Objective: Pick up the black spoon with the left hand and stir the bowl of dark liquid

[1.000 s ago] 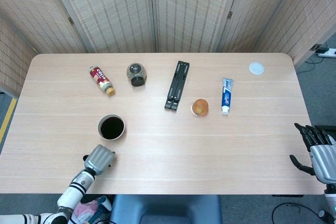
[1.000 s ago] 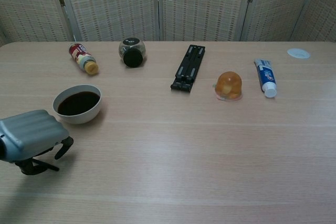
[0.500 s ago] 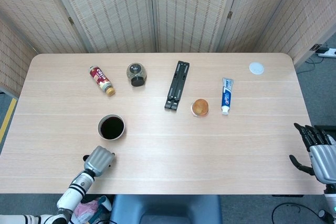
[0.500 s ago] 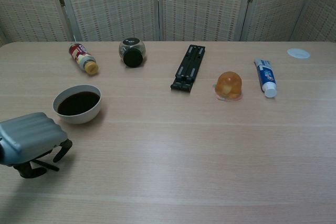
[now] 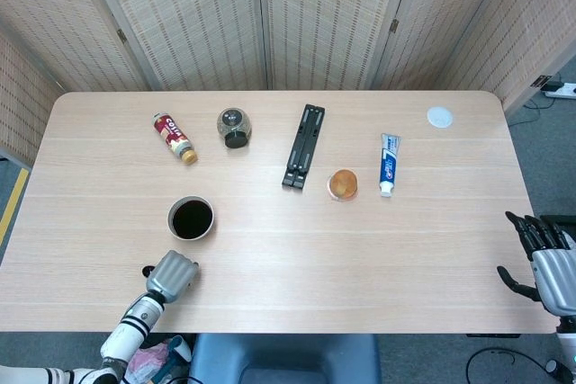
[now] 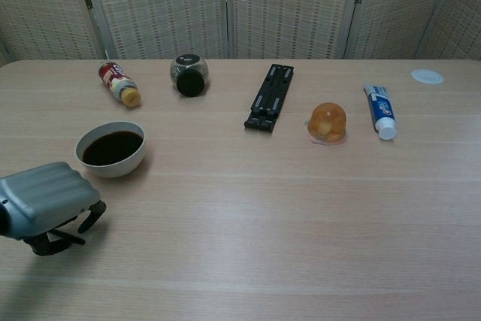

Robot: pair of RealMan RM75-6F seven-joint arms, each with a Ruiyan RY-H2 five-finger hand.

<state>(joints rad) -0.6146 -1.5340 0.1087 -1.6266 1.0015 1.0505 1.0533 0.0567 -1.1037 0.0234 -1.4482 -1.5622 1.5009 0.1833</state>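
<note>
Our left hand is curled over the black spoon at the near left, just near of the bowl. Our right hand is spread open. The toothpaste shows a "7".

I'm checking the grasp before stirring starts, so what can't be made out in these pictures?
- Black spoon: mostly hidden under the left hand in the chest view; only a dark tip shows in the head view. Whether it is gripped cannot be told.
- Right hand: cut off by the head view's right edge, absent from the chest view.
- Bottle label: too small to read.
</note>
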